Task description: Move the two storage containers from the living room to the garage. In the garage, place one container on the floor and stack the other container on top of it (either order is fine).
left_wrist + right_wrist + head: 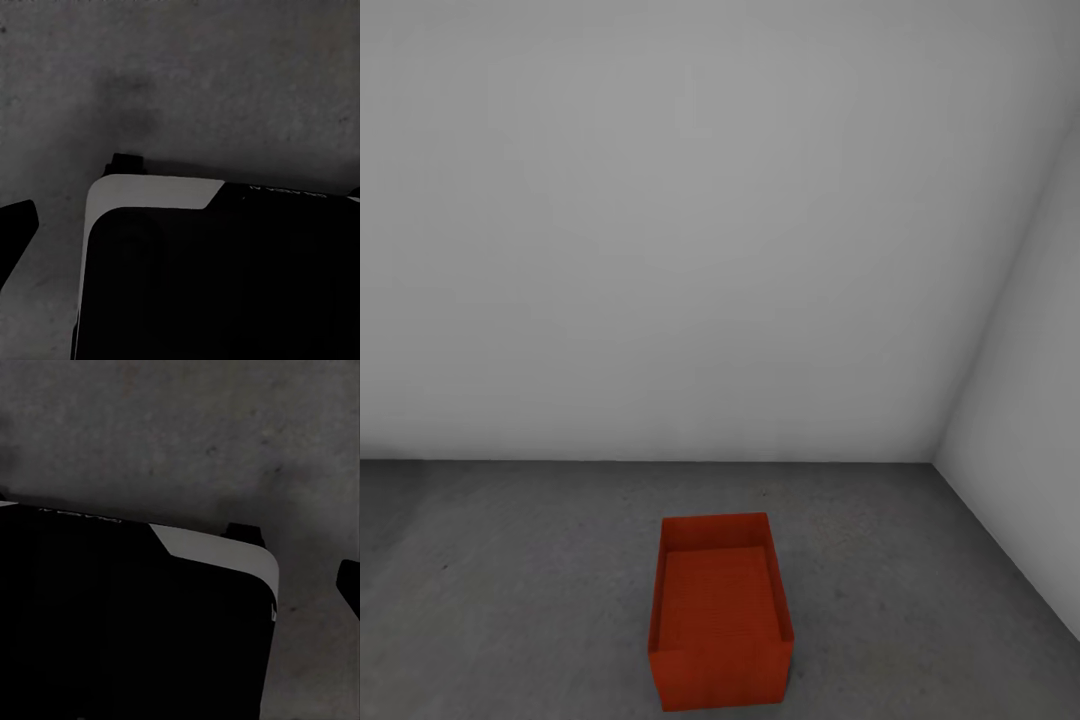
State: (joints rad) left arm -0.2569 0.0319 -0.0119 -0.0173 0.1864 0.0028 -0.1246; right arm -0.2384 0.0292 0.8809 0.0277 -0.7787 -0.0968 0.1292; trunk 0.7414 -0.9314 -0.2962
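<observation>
Grey walls (690, 220) meet in a corner over the dark, speckled floor (510, 600). One orange-red bin (720, 620) sits on that floor, open side up, not far from the back wall. Each wrist camera looks down at the robot's black and white base (150, 193). A dark finger tip (15, 225) pokes in, but I cannot tell if either gripper's fingers are apart or together.

Orange-red container (720, 620), speckled grey floor (510, 590)

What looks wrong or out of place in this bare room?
Nothing stands out. One orange bin sits upright on the concrete floor near the wall corner, empty, undamaged, nothing spilled.
</observation>
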